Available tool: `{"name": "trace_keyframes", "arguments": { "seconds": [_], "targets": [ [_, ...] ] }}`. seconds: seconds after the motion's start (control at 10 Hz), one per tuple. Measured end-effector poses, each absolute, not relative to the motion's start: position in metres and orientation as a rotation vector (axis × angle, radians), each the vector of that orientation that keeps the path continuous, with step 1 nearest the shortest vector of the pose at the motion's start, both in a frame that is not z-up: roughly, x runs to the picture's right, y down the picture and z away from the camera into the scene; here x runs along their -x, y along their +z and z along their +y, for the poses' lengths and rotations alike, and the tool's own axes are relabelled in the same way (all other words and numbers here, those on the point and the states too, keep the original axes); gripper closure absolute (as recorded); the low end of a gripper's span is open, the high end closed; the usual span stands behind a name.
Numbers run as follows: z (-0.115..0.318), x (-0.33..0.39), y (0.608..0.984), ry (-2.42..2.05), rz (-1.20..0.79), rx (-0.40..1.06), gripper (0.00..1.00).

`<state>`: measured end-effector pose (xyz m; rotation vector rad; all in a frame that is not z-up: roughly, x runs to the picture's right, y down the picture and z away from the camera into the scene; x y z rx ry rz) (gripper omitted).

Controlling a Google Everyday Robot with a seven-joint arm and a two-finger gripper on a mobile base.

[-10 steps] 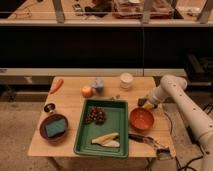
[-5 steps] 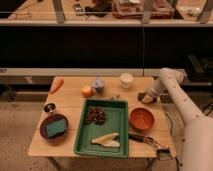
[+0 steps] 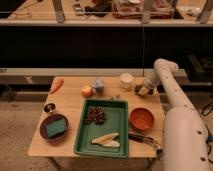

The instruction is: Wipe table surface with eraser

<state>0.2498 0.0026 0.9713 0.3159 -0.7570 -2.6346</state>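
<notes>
counter: one light tan wooden counter point(image 3: 67, 102); everything below sits on it.
arm: one white arm point(image 3: 169, 86). It comes in from the right and ends over the back-right part of the counter.
tray: one green tray point(image 3: 118, 119), centre of the counter.
tray contents: we count one bunch of dark grapes point(image 3: 95, 115) at its back left. There are also pale banana-like pieces point(image 3: 106, 140) at its front; they look like two, but we cannot tell for sure.
bowls: two. A red bowl point(image 3: 141, 119) is just right of the tray. A dark bowl point(image 3: 43, 131) is at the front left, well apart from the red one.
sponge: one green pad point(image 3: 54, 128), inside the dark bowl.
tool: one long black-handled tool point(image 3: 141, 138), front right, in front of the red bowl and beside the tray's corner.
carrot: one point(image 3: 56, 85), back-left corner.
cups: two along the back, a grey-blue cup point(image 3: 98, 85) and a white cup point(image 3: 127, 80).
fruit: one round orange fruit point(image 3: 87, 91), just left of the grey-blue cup.
hand: one point(image 3: 143, 90), low over the back-right of the counter, just right of the white cup, fingers together.
small dark round item: one point(image 3: 49, 107), behind the dark bowl.
eraser: one small dark block point(image 3: 138, 89) at the hand's tip. We cannot tell whether it is gripped or only touched.
</notes>
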Motion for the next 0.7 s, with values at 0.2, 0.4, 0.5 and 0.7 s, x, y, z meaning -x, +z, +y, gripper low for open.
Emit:
{"name": "trace_keyframes", "arguments": {
  "seconds": [0.2, 0.4, 0.5, 0.7],
  "targets": [
    [-0.008, -0.232, 0.960, -2.669, -0.750, -0.347, 1.00],
    [-0.004, -0.217, 0.940, -2.706, -0.751, -0.394, 1.00],
    [0.002, -0.214, 0.930, -2.721, -0.752, -0.409, 1.00],
    [0.015, -0.208, 0.914, -2.746, -0.762, -0.442, 1.00]
  ]
}}
